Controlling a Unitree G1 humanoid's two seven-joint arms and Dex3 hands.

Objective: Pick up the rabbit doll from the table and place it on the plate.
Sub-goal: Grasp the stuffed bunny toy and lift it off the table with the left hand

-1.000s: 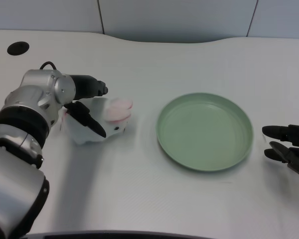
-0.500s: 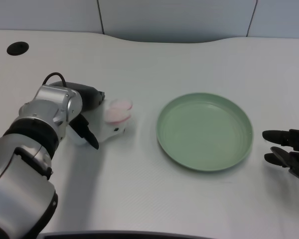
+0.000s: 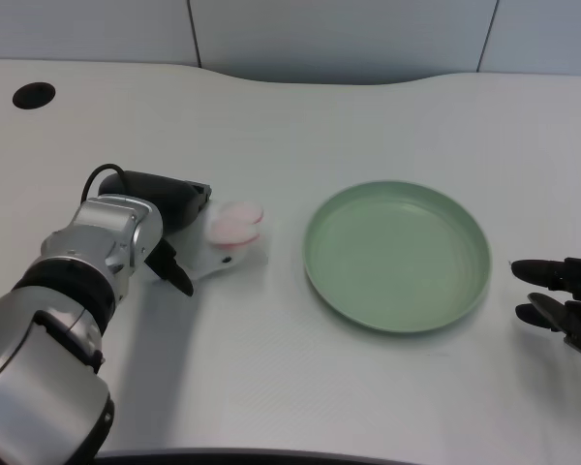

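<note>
A white table (image 3: 300,387) stands before grey wall panels (image 3: 339,34).

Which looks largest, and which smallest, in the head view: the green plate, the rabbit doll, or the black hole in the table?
1. The round green plastic plate, clearly the largest.
2. The white rabbit doll with pink ears; the left hand hides part of it.
3. The black oval hole in the white table; it lies farther away, so this last rank is less sure.

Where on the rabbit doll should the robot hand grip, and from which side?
Grip the rabbit doll round its white body, from its left side, where the left robot hand already is. It lies on the table with its pink ears pointing toward the plate, so the body is the bulkier, nearer part.
</note>
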